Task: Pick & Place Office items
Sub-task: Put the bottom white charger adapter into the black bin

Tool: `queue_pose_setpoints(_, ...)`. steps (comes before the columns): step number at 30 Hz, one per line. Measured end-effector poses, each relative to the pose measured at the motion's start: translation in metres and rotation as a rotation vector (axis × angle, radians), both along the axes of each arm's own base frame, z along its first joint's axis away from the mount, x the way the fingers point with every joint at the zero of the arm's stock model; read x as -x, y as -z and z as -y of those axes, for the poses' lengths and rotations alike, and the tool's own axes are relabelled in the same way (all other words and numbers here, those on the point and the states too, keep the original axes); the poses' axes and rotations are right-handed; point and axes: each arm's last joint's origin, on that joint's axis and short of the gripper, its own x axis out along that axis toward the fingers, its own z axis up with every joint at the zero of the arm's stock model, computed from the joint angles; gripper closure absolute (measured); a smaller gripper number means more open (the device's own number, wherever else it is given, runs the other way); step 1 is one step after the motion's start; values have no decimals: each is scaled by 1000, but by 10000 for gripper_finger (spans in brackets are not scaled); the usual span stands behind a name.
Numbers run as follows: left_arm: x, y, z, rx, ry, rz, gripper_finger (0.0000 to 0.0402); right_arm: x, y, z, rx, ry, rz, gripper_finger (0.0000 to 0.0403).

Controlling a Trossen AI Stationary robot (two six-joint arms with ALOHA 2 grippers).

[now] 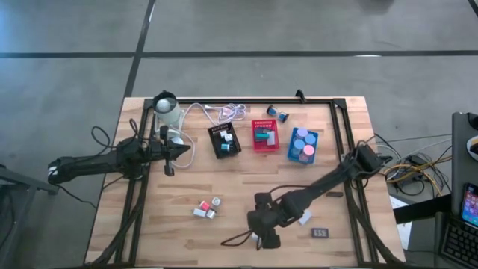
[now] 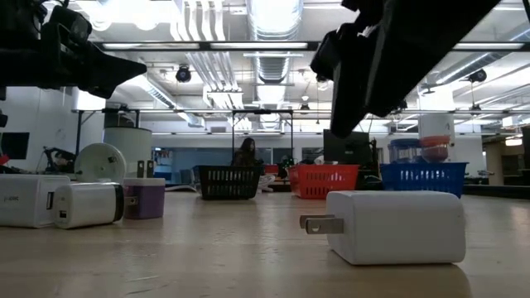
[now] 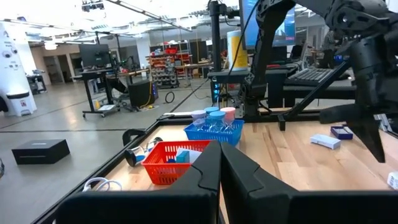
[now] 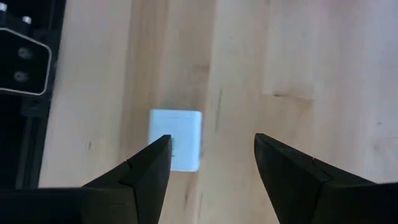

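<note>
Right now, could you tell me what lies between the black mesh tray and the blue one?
The red mesh tray lies between the black tray and the blue tray, shown in both high and low views.

Both arms are matte black with chunky jointed links. A thin black cable trails from the right hand across the tabletop. The left hand ends in tapered, wedge-shaped dark fingers.

Three mesh trays stand in a row, with four small blocks clustered nearby.
</note>
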Motion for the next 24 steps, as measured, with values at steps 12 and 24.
queue_pose_setpoints(12, 0, 0, 0, 1, -6, -2, 396, -1, 13, -19, -9, -29, 46, 144)
queue_pose_setpoints(24, 0, 1, -1, 2, -22, -7, 396, 5, 29, -28, 13, -11, 10, 140)
